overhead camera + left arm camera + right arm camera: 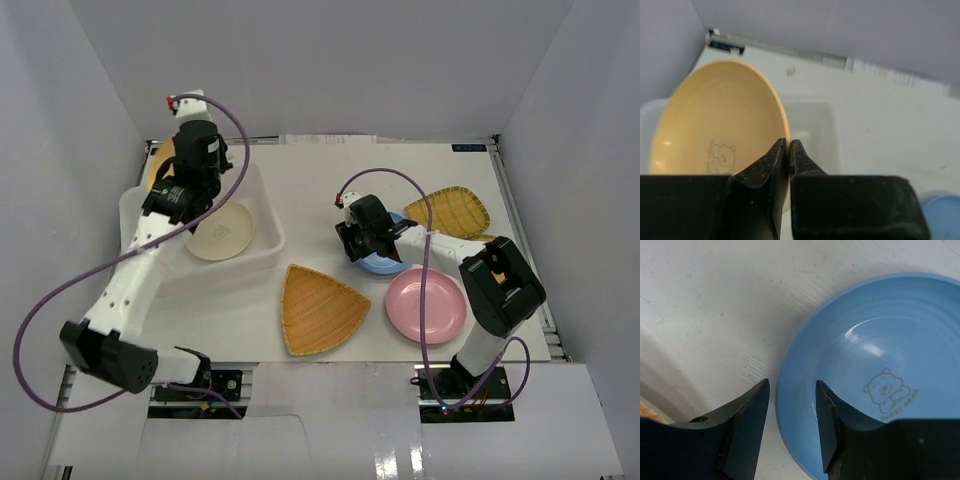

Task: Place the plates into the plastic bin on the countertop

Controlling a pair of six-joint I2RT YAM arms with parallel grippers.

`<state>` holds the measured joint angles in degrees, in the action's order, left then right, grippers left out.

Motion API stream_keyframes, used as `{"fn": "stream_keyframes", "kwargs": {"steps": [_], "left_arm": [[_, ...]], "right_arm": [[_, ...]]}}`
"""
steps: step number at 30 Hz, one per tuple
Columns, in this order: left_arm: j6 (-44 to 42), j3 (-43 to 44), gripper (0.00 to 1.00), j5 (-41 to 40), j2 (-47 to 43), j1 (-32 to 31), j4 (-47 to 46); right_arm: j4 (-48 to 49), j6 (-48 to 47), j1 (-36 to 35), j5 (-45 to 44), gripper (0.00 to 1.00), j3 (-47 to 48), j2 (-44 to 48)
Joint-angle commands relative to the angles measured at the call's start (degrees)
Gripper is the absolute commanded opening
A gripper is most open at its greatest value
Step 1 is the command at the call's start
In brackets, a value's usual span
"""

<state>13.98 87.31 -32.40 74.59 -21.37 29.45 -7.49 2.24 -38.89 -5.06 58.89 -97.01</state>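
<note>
Countertop (pixel 330 180): a white surface with walls around it; the plates and the bin sit on it.
Plastic bin (pixel 270 222): stands along the left edge, toward the far-left corner, and holds one plate.
Wicker dish, near (pixel 318 310): a rounded triangle lying flat by the middle of the near edge, just right of the bin.
Wicker dish, far (pixel 452 212): fan-shaped, lying by the right edge.
Pink plate (pixel 426 305): lies flat toward the near-right corner, outside the bin.
Cream plate (pixel 222 232): lies flat inside the bin.
Blue plate (pixel 880 355): rests mid-table, between the two wicker dishes and outside the bin.
Yellow-orange plate (pixel 715 125): held tilted above the bin's far end.
Left gripper (pixel 789 145): its fingers are clamped on the yellow-orange plate's rim.
Right gripper (pixel 792 385): its fingers are apart and straddle the blue plate's rim, one inside and one outside.
</note>
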Motion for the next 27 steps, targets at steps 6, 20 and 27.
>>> {"fn": "stream_keyframes", "kwargs": {"steps": [6,20,27], "left_arm": [[3.68,-7.14,0.0,12.1,10.57,3.96,1.13],[5.36,-18.49,0.09,10.52,17.08,3.96,-2.91],[6.59,-17.09,0.94,12.79,12.62,3.96,-2.21]], "right_arm": [[-1.22,-1.89,-2.15,-1.97,0.39,1.66,-1.25],[4.76,-1.36,-3.12,-3.46,0.08,-0.89,5.25],[3.97,-1.89,-5.92,-5.31,0.08,2.27,12.45]]}}
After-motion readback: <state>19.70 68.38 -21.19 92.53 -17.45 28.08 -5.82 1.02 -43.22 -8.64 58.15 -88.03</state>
